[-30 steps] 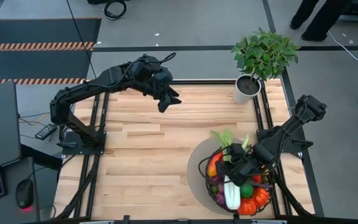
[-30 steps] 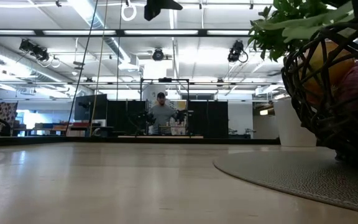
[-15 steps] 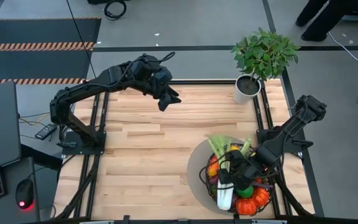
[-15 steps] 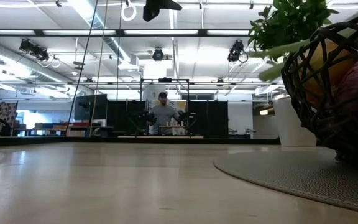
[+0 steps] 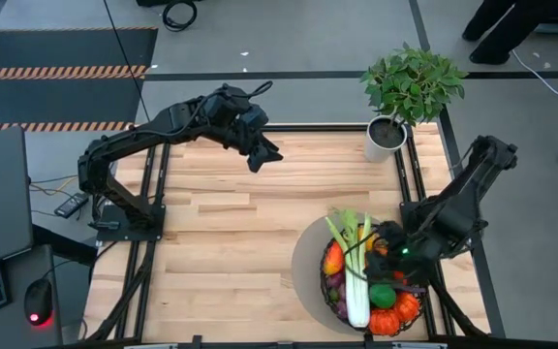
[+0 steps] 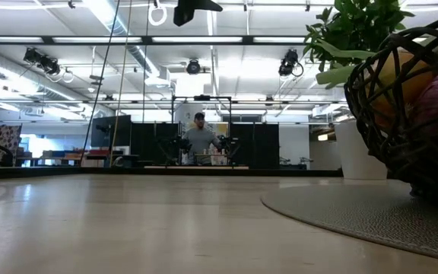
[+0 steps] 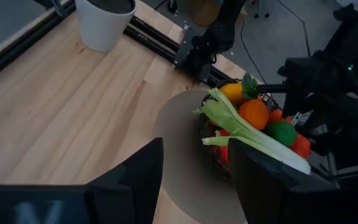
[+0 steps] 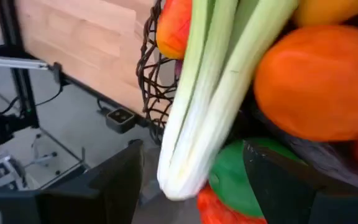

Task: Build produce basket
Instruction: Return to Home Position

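Your right hand (image 5: 389,254) hangs released over the basket (image 6: 424,175), just right of the leek (image 5: 358,286); your left hand (image 5: 266,158) hovers released, upper centre.

On a mat (image 5: 303,254) at the high view's lower right sits the basket (image 5: 327,291), a leek (image 5: 358,286) atop the produce (image 5: 395,310) inside. The pot (image 5: 385,138) stands upper right. The left gripper (image 5: 264,155) hangs upper centre, and the right gripper (image 5: 392,254) over the basket's right side.
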Tool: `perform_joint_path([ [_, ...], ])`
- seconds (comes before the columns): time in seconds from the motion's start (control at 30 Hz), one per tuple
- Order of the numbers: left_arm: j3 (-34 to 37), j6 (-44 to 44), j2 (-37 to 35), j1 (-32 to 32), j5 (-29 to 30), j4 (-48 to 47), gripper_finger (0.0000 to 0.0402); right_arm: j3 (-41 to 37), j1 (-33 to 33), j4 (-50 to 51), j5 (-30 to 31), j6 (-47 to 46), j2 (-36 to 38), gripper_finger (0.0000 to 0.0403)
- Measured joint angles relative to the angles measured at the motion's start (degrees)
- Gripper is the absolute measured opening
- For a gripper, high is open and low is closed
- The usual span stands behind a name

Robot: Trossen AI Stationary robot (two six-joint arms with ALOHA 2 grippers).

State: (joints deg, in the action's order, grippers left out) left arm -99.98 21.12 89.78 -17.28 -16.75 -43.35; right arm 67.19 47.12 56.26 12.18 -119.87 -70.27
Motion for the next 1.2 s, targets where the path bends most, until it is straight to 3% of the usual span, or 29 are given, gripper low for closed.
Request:
perform_joint_path([
  [0.23, 0.72, 1.70, 1.22, 4.25, 0.61, -4.86, 0.0184, 0.00, 3.00, 9.74, -2.74, -0.93, 5.89, 0.0272],
  [0.3, 2.38, 0.05, 2.12, 5.27, 2.35, -11.24, 0.0181, 0.00, 3.90, 12.72, -4.50, -2.11, 6.98, 0.0272],
  [0.43, 7.90, -1.56, 3.02, 6.75, 3.32, -15.36, 0.0175, 0.00, 6.07, 19.11, -10.30, -3.87, 8.42, 0.0272],
  [0.73, 19.94, 5.47, 4.37, 11.70, 1.49, 2.37, 0.0172, 0.00, 10.92, 33.44, -18.68, -4.24, 8.45, 0.0271],
  [1.03, 21.93, 5.22, 12.19, 17.70, 3.20, 7.02, 0.0172, -4.24, 14.05, 33.68, -25.39, -3.77, 7.66, 0.0271],
  [1.2, 21.90, 3.76, 12.98, 20.43, 3.10, 9.23, 0.0171, -6.43, 15.23, 29.45, -24.99, -3.62, 7.57, 0.0264],
])
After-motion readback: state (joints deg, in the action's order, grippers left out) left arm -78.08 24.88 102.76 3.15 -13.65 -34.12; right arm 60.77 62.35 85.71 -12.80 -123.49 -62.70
